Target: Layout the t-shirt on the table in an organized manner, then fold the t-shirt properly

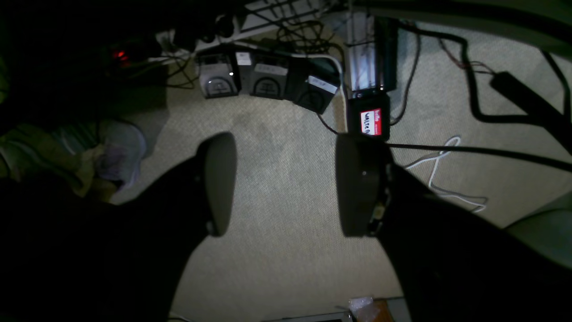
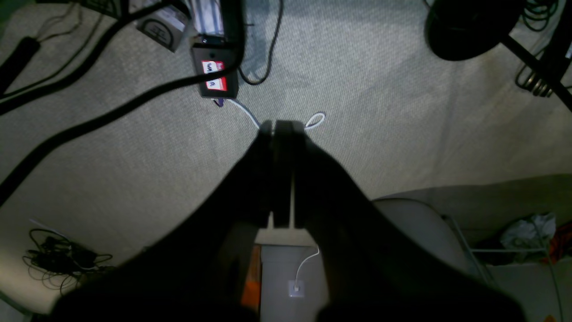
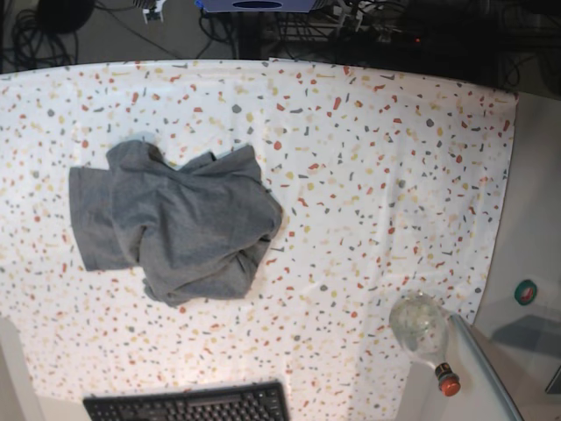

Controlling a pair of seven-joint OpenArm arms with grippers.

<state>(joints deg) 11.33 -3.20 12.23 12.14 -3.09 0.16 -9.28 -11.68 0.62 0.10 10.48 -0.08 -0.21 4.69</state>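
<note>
only our base view shows the t-shirt (image 3: 171, 224), crumpled on the left half of the table (image 3: 394, 158), with no arm near it. the wrist views show just carpet and cables: our left gripper (image 1: 286, 183) stands apart and empty, our right gripper (image 2: 281, 129) is pressed closed on nothing. a keyboard (image 3: 188, 405) sits at the table's near edge.

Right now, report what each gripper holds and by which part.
Nothing is held. The left gripper is open and empty, the right gripper shut on nothing; the t-shirt lies crumpled on the table.
</note>
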